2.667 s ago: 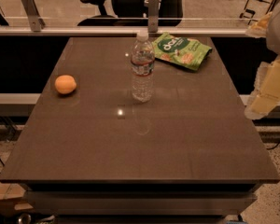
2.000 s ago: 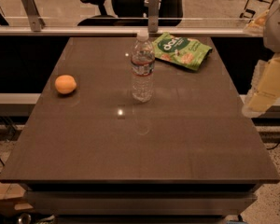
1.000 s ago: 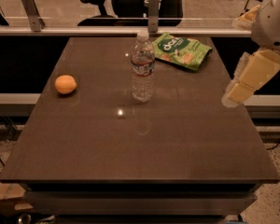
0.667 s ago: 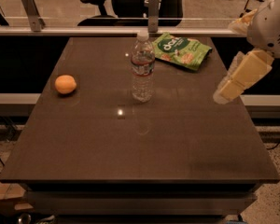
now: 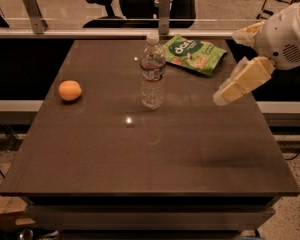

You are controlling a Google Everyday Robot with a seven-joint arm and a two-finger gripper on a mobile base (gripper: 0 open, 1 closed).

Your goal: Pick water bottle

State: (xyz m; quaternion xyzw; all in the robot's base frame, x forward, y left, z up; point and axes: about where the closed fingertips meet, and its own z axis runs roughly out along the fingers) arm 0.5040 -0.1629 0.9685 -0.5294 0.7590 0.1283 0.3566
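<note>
The water bottle point(image 5: 152, 72) stands upright near the middle back of the dark table point(image 5: 150, 149). It is clear with ribbed sides, a white cap and a label band with a red stripe. My gripper point(image 5: 225, 95) reaches in from the right edge of the view, above the table's right side. It is well to the right of the bottle and apart from it. It holds nothing.
An orange point(image 5: 70, 90) lies on the table's left side. A green snack bag point(image 5: 194, 54) lies at the back right, behind the gripper. A rail and office chairs stand behind the table.
The arm has swung in from the right edge toward the left, over the table and closer to the bottle. The bottle, orange and bag have not moved.
</note>
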